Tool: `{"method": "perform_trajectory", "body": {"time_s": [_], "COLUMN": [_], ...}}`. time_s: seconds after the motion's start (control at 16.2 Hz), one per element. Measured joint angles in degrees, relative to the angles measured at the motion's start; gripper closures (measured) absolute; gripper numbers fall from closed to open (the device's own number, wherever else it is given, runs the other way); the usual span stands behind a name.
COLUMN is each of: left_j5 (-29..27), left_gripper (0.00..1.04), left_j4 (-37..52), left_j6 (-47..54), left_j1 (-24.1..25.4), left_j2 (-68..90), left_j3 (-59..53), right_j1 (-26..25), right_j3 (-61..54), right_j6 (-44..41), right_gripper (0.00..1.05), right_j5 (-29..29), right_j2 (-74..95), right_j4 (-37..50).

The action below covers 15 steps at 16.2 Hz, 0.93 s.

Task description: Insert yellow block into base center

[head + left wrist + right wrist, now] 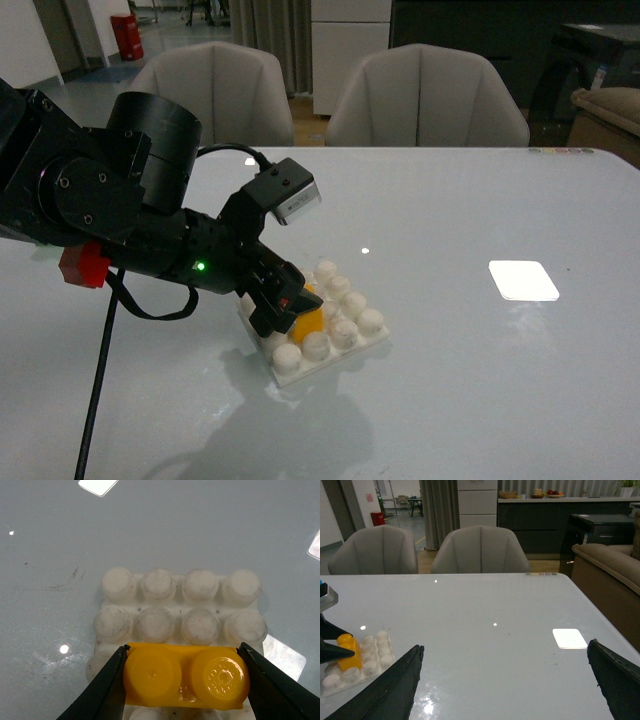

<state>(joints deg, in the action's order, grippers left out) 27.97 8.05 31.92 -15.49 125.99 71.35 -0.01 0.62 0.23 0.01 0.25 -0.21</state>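
The white studded base (345, 330) lies on the grey table ahead of me. My left gripper (290, 305) is shut on the yellow block (307, 322) and holds it down on the base's middle rows. In the left wrist view the block (186, 676) lies between the two black fingers (107, 690), which press on its short ends, with two rows of the base's studs (180, 605) beyond it. In the right wrist view the base (372, 652) and the block (349, 651) show far off to the side. My right gripper (502, 680) is open and empty above bare table.
A bright white square patch (522, 279) lies on the table to the right of the base. Two grey chairs (425, 95) stand behind the table's far edge. The left arm's black cable (100, 370) hangs down at the left.
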Motion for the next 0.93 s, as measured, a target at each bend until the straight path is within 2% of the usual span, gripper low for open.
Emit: {"method": "perform_trajectory", "body": {"time_s": [0.12,0.19,0.37,0.68,0.93], "left_j5": [-0.11,-0.15,-0.33,-2.29,-1.29], "left_gripper": [0.46,0.39,0.06,0.07,0.07], "left_j4": [0.11,0.13,0.15,4.72,11.13], "left_j6": [-0.50,-0.92,-2.01,-8.68,-17.03], "left_j1": [-0.07,-0.07,-0.46,-0.61,-1.53], "left_j2": [0.35,0.39,0.42,-2.78,-15.50], "left_j3": [0.00,0.02,0.07,1.70,-3.48], "right_j1": [0.00,0.00,0.00,0.00,0.00], "right_j3": [0.00,0.00,0.00,0.00,0.00], "right_j6": [0.00,0.00,0.00,0.00,0.00], "right_gripper": [0.06,0.06,0.06,0.06,0.06], "right_j5": [0.00,-0.02,0.00,0.00,-0.02], "right_j2": [0.00,0.00,0.00,0.00,0.00], "right_j4": [0.00,0.00,0.02,0.00,0.00]}}
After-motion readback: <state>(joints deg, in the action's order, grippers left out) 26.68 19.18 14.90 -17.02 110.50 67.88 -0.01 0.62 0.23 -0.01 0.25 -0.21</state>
